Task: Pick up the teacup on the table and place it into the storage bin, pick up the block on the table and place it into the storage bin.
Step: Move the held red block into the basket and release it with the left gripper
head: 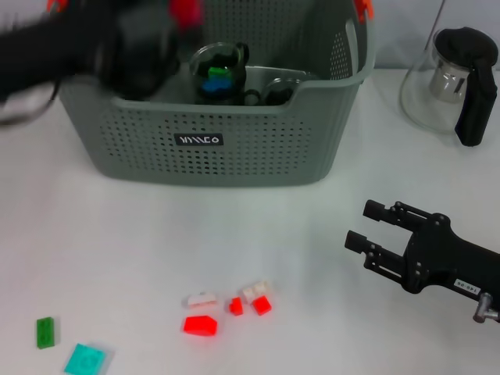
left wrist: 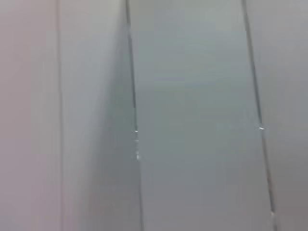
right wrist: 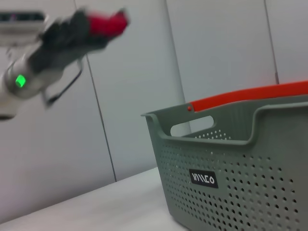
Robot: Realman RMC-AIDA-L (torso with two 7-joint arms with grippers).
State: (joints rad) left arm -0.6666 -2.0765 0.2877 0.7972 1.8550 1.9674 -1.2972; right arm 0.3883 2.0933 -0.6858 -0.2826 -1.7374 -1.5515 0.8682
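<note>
Block (head: 186,11), red, is held clamped in the left gripper (head: 181,16) high up near the middle of the storage bin's (head: 211,156) width; release is best delayed until it is lowered inside; the right gripper (head: 366,225) is parked, spread open.

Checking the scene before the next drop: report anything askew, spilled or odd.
Nothing looks spilled or damaged. The storage bin stands upright with a teacup inside. The left gripper holds a red block over the bin. Loose blocks lie scattered on the table; the right gripper hovers open.
</note>
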